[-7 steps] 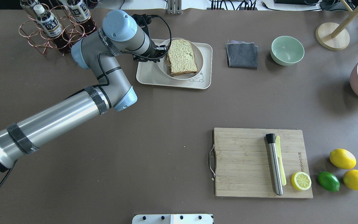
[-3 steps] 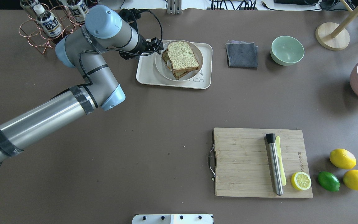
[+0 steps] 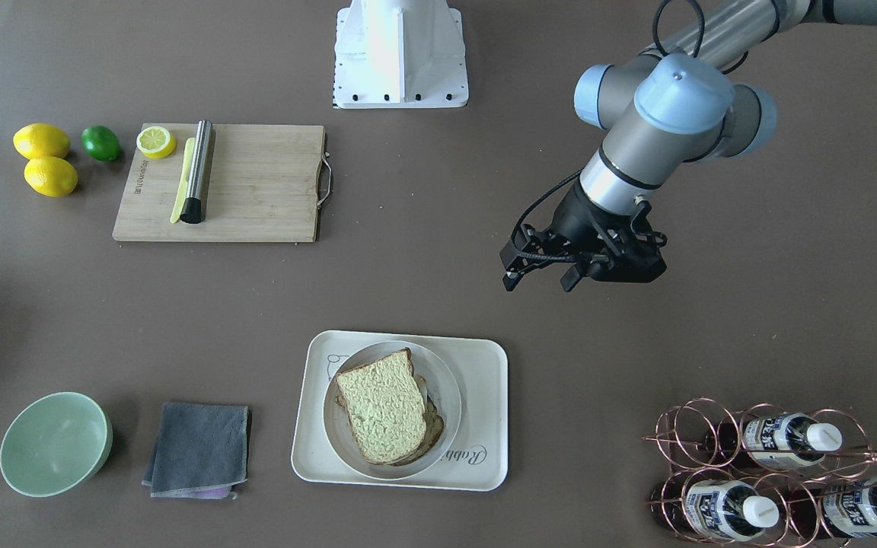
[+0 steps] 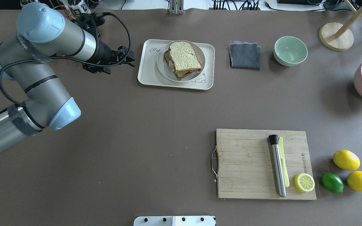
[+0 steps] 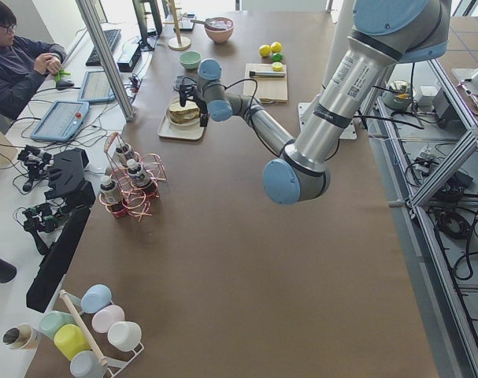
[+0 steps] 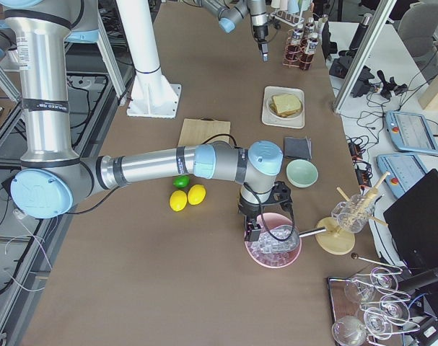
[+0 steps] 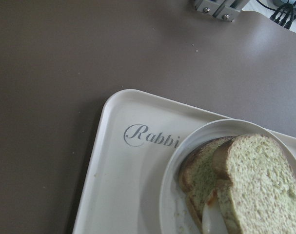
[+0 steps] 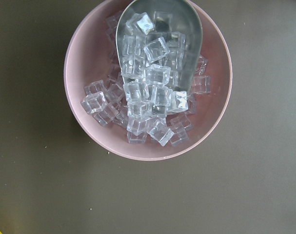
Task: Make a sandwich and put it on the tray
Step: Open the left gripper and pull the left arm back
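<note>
Pulled back from the plate since a second ago, the left gripper (image 4: 132,61) hangs spread and empty beside the flat cream rectangular tray (image 4: 148,77). On the tray, a round white plate (image 4: 161,66) holds the greenish-tan toast sandwich (image 4: 184,56). The right gripper (image 6: 268,222) hovers over a pink bowl (image 8: 89,44) of ice; it is spread open.

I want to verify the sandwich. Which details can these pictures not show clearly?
Egg: the sandwich's top slice covers it overhead; the left wrist view shows only an edge.
Script on the tray: left wrist view, the plate hides its end.
</note>
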{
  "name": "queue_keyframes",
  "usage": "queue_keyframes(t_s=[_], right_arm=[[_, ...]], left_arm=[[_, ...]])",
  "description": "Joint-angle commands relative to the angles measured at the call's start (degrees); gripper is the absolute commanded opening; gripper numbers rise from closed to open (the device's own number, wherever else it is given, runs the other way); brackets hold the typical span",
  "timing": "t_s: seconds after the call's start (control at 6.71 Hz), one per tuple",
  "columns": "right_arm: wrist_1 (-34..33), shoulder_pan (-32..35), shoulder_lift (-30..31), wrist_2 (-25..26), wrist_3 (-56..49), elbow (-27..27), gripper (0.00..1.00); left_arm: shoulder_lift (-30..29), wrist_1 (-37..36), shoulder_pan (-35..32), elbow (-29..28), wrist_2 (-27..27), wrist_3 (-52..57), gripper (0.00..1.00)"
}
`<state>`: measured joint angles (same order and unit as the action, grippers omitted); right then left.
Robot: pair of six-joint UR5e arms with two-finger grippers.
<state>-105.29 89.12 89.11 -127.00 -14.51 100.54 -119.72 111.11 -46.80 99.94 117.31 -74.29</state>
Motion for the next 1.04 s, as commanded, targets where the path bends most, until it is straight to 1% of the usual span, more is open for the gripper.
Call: queue_keyframes(t_s=[0.0, 0.15, 0.3, 0.45, 0.6, 0.75, 0.89], right_arm=[[0.0, 0.0, 0.1, 0.0, 0.0, -0.1, 1.0], [0.0, 0.0, 0.4, 0.0, 0.1, -0.2, 1.0], [0.0, 0.0, 0.5, 0.0, 0.1, -0.2, 1.0], [0.0, 0.0, 1.2, 0.1, 0.1, -0.3, 1.0], [0.0, 0.0, 1.8, 0.1, 0.1, -0.3, 1.0], [0.0, 0.0, 2.6, 0.1, 0.2, -0.4, 1.0], [0.0, 0.1, 3.4, 0.1, 0.2, -0.8, 1.0]], left_arm=[[9.2, -9.8, -1.5, 16.3, 0.5, 1.3, 0.97], [17.2, -9.9, -5.3, 20.1, 0.9, 11.3, 0.97], [26.3, -9.8, -12.5, 23.1, 7.3, 23.8, 0.97], [32.5, -9.8, -19.9, 22.6, 11.8, 34.9, 0.97], [40.2, -9.8, -26.9, 20.8, 12.1, 52.8, 0.97], [41.7, -10.0, -36.7, 14.6, 13.6, 67.6, 0.97], [41.1, -10.3, -41.1, 8.3, 17.8, 74.8, 0.97]])
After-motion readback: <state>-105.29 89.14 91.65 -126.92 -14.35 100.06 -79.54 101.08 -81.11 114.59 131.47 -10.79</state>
